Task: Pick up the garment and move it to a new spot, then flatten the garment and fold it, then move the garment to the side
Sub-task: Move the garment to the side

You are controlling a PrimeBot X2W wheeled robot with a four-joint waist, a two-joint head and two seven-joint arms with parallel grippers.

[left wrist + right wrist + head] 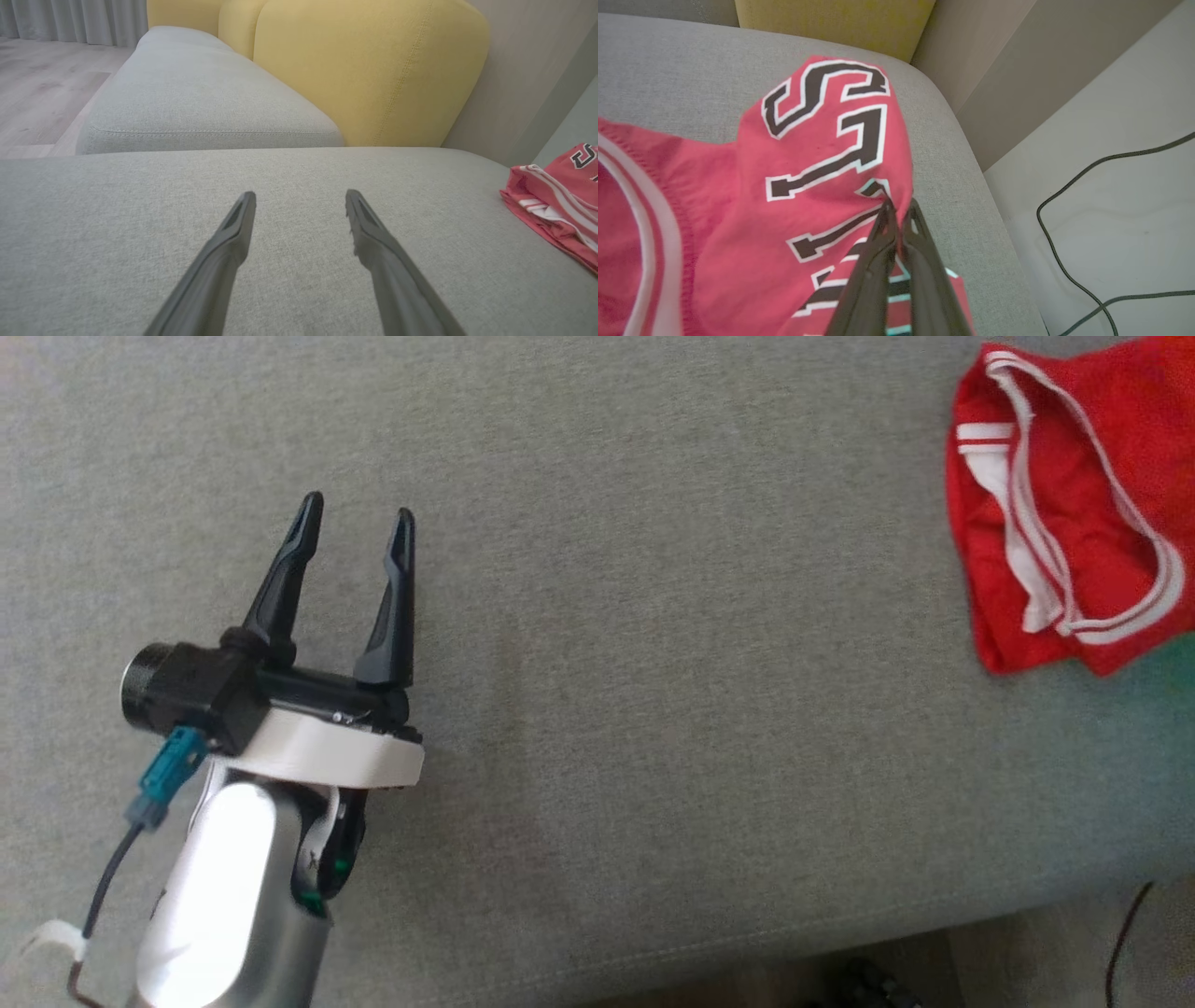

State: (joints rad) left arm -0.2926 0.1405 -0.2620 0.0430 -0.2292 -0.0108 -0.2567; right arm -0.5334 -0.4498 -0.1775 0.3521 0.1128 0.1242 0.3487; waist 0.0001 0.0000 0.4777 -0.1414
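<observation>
Red garment (1148, 429) bunched upper right in head view, on grey seat (653, 663). Its fabric is pinched tight by right gripper (900, 212); left gripper (358, 509) wide, empty, lower left. Best lift slowly, pinch firm, so the fold won't slip.

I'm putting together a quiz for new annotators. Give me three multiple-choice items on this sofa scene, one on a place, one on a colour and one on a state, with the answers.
1. In the head view, where on the grey seat cushion does the red jersey lie?
A) upper right
B) lower left
C) centre

2. What colour is the back cushion?
A) blue
B) yellow
C) black

3. How is the right hand?
A) wide open
B) shut on nothing
C) shut on the jersey

Answers:
1 A: it lies at that view's upper right corner.
2 B: the left wrist view shows it yellow.
3 C: the right wrist view shows it pinching the jersey's cloth.
</observation>
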